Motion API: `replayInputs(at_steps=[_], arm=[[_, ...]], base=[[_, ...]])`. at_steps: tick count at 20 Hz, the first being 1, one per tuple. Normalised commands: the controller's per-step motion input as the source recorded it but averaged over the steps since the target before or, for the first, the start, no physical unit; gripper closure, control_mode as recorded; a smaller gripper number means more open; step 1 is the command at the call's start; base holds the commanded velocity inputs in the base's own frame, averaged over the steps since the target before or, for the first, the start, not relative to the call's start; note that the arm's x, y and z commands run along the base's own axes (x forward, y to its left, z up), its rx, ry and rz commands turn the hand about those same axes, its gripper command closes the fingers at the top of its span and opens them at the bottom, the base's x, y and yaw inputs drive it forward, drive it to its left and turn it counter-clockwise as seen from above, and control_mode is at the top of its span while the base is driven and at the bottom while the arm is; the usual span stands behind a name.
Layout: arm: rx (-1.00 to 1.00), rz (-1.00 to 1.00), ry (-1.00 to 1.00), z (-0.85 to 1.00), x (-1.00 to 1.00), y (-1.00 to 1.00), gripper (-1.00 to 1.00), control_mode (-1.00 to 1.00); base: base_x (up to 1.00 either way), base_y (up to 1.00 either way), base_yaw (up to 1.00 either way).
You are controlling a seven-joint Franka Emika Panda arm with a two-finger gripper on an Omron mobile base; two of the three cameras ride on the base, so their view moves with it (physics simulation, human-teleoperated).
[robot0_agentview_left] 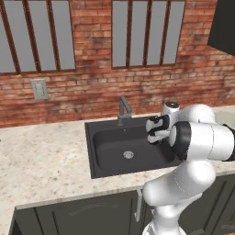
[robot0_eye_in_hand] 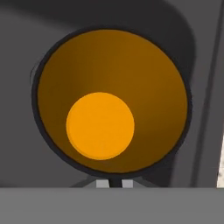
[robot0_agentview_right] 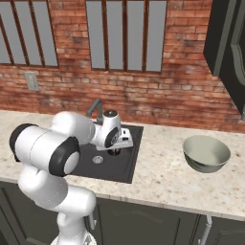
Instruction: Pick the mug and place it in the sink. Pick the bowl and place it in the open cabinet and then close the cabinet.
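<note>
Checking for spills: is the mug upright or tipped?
Upright: the hand view looks straight down into the mug, its round orange bottom showing, with the gripper shut on its rim, over the sink.

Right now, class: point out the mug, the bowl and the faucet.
mug (robot0_eye_in_hand: 100,126), hand view, orange inside bottom.
bowl (robot0_agentview_right: 206,152), right base view, pale inside.
faucet (robot0_agentview_left: 123,109), left base view, upright stem.

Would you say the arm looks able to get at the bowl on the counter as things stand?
Probably not right away: the gripper is shut on the mug rim over the sink. The bowl sits in the open on the counter to the right, with nothing around it, so the way looks free once the mug is released.
</note>
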Motion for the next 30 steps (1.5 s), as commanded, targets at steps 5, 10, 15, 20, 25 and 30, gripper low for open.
replayInputs(at_steps=[5, 10, 15, 20, 25, 30], arm=[[0.0, 0.04, 0.08, -0.19, 0.24, 0.3, 1.0, -1.0], [0.0, 0.01, 0.09, -0.36, 0.25, 0.09, 1.0, -1.0], [0.0, 0.0, 0.02, -0.37, 0.15, 0.0, 1.0, -1.0], [0.0, 0.0, 0.0, -0.36, 0.15, 0.0, 1.0, -1.0], [0.0, 0.0, 0.0, -0.34, 0.11, 0.0, 1.0, -1.0], [0.0, 0.0, 0.0, -0.26, 0.08, 0.0, 1.0, -1.0]], base=[[0.0, 0.0, 0.0], [0.0, 0.0, 0.0], [0.0, 0.0, 0.0], [0.0, 0.0, 0.0], [0.0, 0.0, 0.0], [0.0, 0.0, 0.0]])
